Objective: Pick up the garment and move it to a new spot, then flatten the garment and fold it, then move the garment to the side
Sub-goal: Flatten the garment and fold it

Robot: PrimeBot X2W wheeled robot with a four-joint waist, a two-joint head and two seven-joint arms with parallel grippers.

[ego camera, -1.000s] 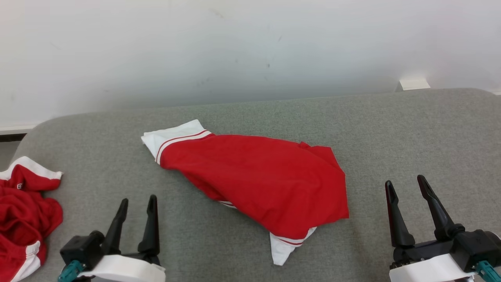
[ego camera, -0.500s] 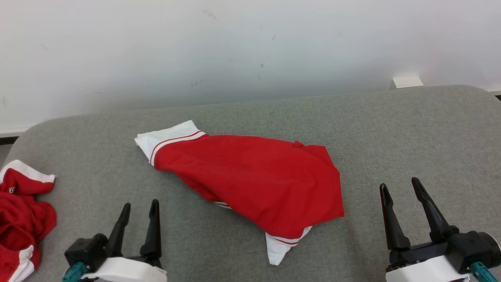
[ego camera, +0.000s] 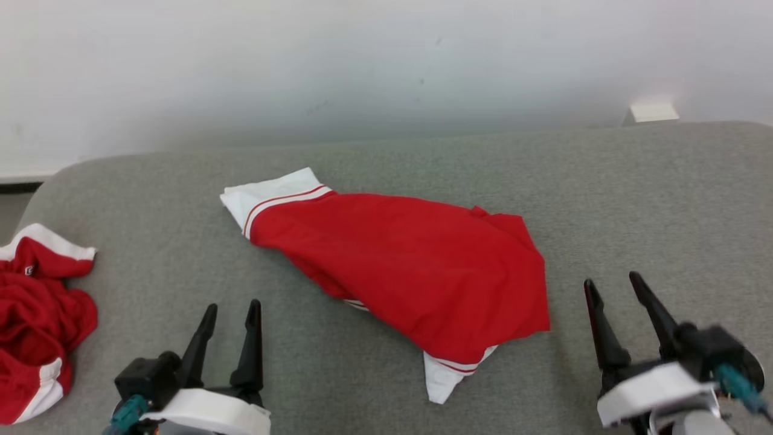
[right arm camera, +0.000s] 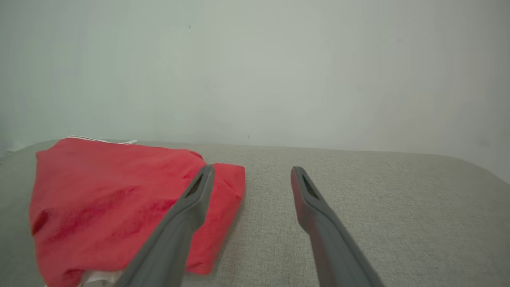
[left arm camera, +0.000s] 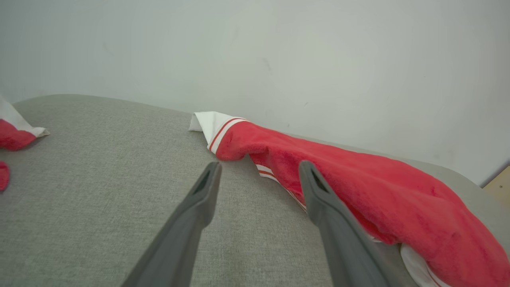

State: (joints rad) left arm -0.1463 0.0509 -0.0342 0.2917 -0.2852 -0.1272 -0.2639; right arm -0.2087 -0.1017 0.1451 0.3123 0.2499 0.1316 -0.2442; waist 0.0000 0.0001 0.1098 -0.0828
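Nearest, left pincer [ego camera: 232,305], low and short of the red garment [ego camera: 410,266], off its near-left edge, fingers spread as wide as possible, gripping nothing, tips aimed toward the striped hem tucked beneath. Likewise right pincer [ego camera: 611,279], just off the garment's right edge, equally wide, equally empty, clear of the cloth. Probably parked either side like this to bracket the cloth and leave both ends within reach for a two-point pickup.

Well to the garment's left and about as near, a crumpled red-and-white garment [ego camera: 36,314], apart from it, seemingly out of the way.

Then the red garment itself: lying diagonally across the middle of the grey padded surface [ego camera: 634,199], loosely doubled over, white red-striped band at its far-left end, another white band poking out at its near corner, small fold at its far-right corner. Flat enough to rest unaided, yet creased and skewed, so judged not yet neatly folded; thin near edge likely awkward to pinch without dragging.

Beyond the garment, bare surface, then a pale wall [ego camera: 362,72] and a small pale block [ego camera: 652,112] off to the far right.
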